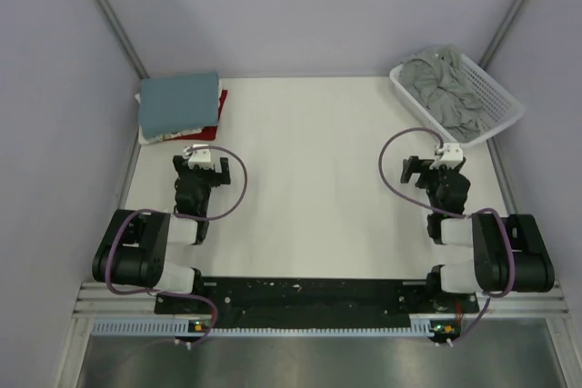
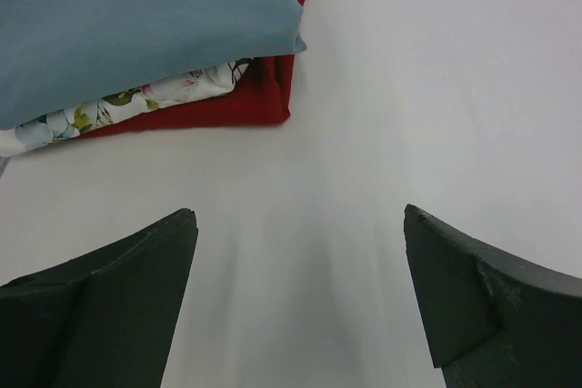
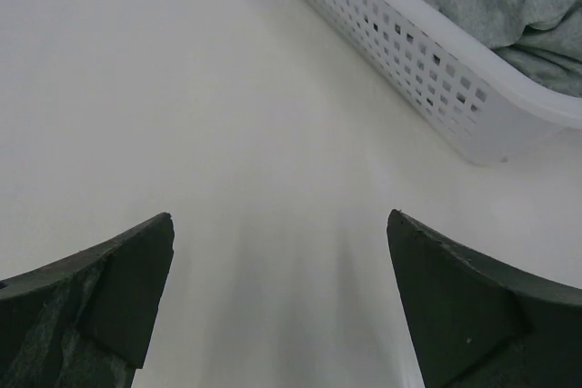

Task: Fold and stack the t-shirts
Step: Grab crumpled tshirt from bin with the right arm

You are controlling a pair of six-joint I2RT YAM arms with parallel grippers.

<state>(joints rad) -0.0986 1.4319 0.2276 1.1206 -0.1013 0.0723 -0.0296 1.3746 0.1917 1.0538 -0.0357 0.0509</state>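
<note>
In the bench's (image 1: 309, 179) far left corner the folded t-shirts are stacked, the teal-blue shirt (image 2: 136, 24) on top, a whitish flowered shirt (image 2: 136, 102) under it and the red shirt (image 2: 241, 102) lowest. Near them the left end effector (image 2: 298, 215) hangs spread and empty. The right end effector (image 3: 280, 217) is likewise spread and empty, and at the far right the heather-grey shirt (image 1: 446, 88) lies crumpled in the white lattice basket (image 1: 498, 124).

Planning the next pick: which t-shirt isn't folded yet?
The grey t-shirt, crumpled in the white basket; the others sit folded in the stack at far left.
</note>
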